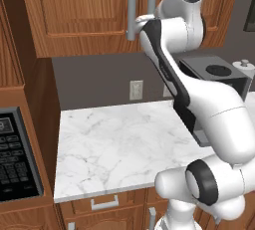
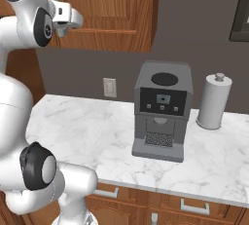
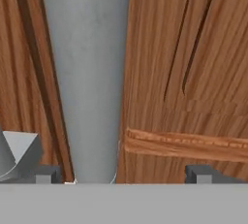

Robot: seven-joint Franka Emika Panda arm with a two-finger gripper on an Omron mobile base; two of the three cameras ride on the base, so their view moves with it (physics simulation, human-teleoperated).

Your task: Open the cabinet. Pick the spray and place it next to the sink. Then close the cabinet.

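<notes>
The gripper sits at the cabinet, fingers spread around a grey bar handle, seemingly not touching it; doors look shut.

Glossy white arm with rounded segments, black rings and caps at joints, black side panel; small dark grey fingers.

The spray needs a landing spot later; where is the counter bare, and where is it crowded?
Bare marble counter runs from the wall outlet to the coffee machine. It is tighter between that machine and the paper towel roll.
</notes>
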